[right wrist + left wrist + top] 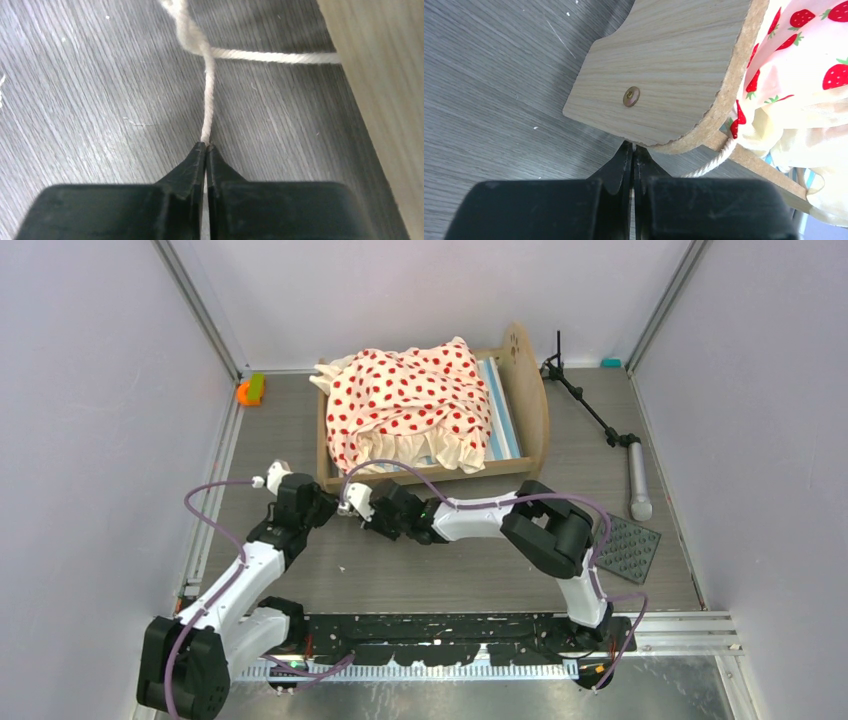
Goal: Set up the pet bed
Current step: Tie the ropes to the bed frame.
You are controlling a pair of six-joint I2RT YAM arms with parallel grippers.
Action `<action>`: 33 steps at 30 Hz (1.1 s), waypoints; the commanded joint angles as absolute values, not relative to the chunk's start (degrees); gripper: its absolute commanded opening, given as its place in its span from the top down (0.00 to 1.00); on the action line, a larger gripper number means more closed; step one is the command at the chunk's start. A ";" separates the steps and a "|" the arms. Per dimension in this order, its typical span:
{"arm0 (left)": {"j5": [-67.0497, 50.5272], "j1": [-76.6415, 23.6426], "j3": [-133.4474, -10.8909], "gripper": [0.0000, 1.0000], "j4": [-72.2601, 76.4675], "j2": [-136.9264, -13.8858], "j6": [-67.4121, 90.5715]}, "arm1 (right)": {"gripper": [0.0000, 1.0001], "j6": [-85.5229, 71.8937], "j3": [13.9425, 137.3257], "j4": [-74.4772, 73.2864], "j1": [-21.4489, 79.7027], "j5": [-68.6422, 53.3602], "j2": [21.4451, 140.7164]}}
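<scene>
Bedding (410,400) of cream fabric with red spots and a ruffled edge lay heaped over the small light-wood pet bed (527,390). The bed stood at the far middle of the grey wood-grain table (450,575), and its blue-and-white striped mattress (497,410) showed at the right end. The two grippers met just before the bed's near left corner. The left gripper (631,150) had its fingers pressed together, tips touching the lower edge of the rounded end board (664,75); whether anything thin lay between them could not be told. The right gripper (206,146) pinched the end of a cream twisted cord (209,100), which ran up to a knot (192,42) and off toward the bed's wooden frame.
</scene>
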State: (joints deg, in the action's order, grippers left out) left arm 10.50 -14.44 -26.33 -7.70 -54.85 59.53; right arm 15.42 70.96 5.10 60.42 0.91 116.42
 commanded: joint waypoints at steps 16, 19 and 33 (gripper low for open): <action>30.52 -13.11 -38.13 1.00 -29.01 -43.28 53.26 | 1.00 3.81 62.57 2.03 58.89 10.22 107.99; 32.87 -12.56 -40.90 1.00 -28.97 -45.06 51.68 | 1.00 0.98 63.71 1.29 58.61 13.27 108.80; 32.33 -1.23 -45.52 1.00 -28.66 -47.84 47.41 | 0.99 -2.41 64.52 -3.42 55.87 19.48 109.14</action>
State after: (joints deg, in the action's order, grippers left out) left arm 29.15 -5.65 -42.68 -29.52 -48.58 50.13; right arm -1.08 64.18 0.49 56.49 15.70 110.21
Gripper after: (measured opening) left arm 0.010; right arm 0.017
